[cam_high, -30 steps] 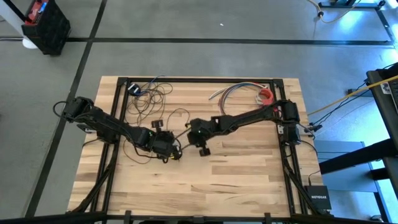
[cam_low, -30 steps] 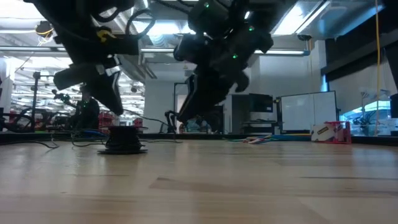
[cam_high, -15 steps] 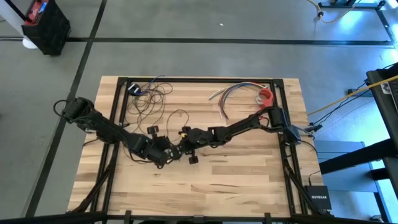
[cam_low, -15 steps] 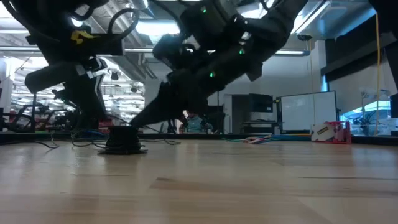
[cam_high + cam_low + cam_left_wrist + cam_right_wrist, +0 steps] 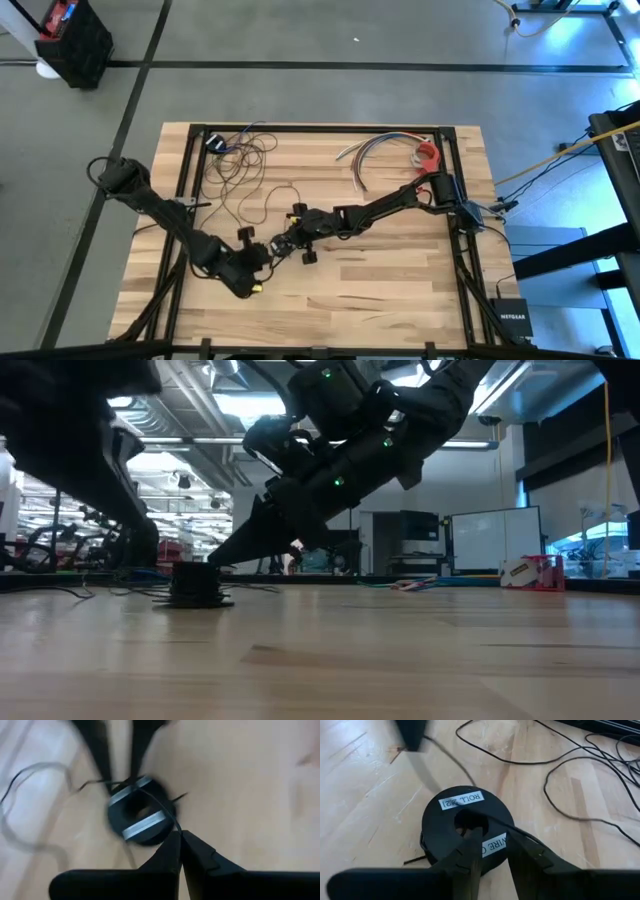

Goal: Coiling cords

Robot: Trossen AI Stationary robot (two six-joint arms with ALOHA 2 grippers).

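White labels on black spool (image 5: 466, 831) read "ROLL 2(2)" and "WIRE C…", "NETGEAR" on box (image 5: 513, 319) by table

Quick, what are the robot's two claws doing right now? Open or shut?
Left gripper: shut, pinching the thin dark cord beside the black spool.
Right gripper: part open, fingers over the spool's middle; whether it grips cannot be told.
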